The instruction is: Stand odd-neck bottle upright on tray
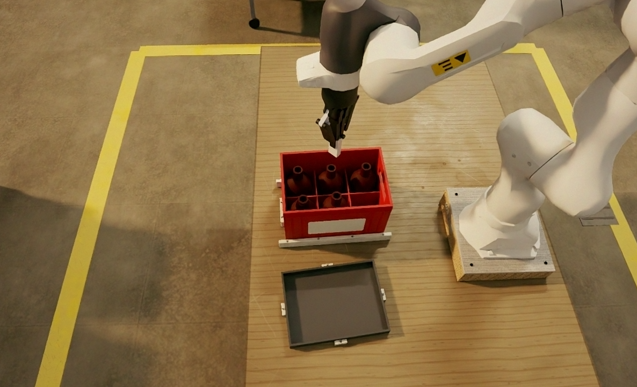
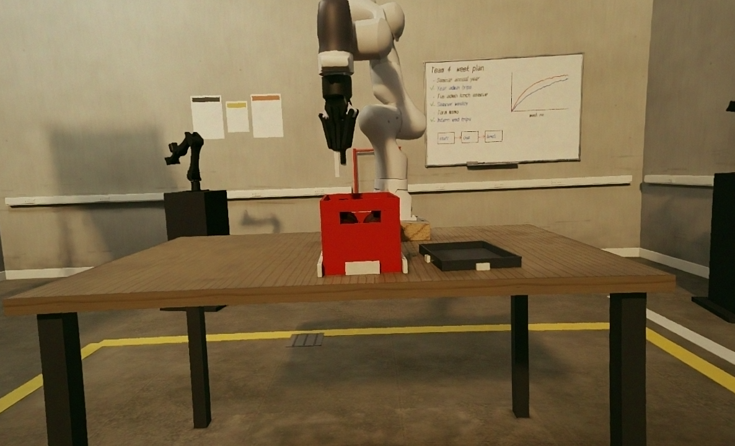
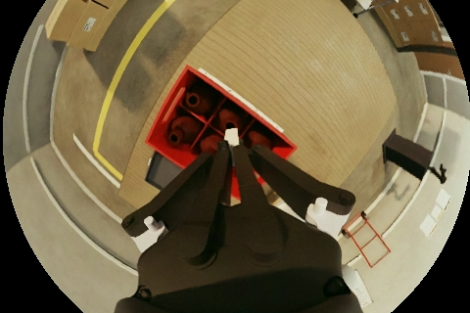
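The red crate [image 1: 289, 226] [image 2: 360, 238] [image 3: 169, 94] stands level on the table. In the top view three brown bottles stand in its back row: left [image 1: 298, 181], middle [image 1: 331, 179] and right [image 1: 364, 178]. Two more stand in the front row: left [image 1: 302, 203] and middle [image 1: 335, 201]. The front right compartment holds no bottle. I cannot tell any difference between the necks. My gripper [image 1: 334, 150] [image 2: 339, 166] [image 3: 232, 137] is shut with nothing between its fingertips, above the crate and clear of the bottles. The dark grey tray [image 1: 338, 336] [image 2: 453, 267] lies flat and holds nothing.
White strips [image 1: 335, 239] edge the crate's base, and small white blocks [image 1: 340, 342] sit around the tray. The arm's base plate [image 1: 508, 274] is to the right of crate and tray in the top view. The crate's walls stand higher than the bottle openings.
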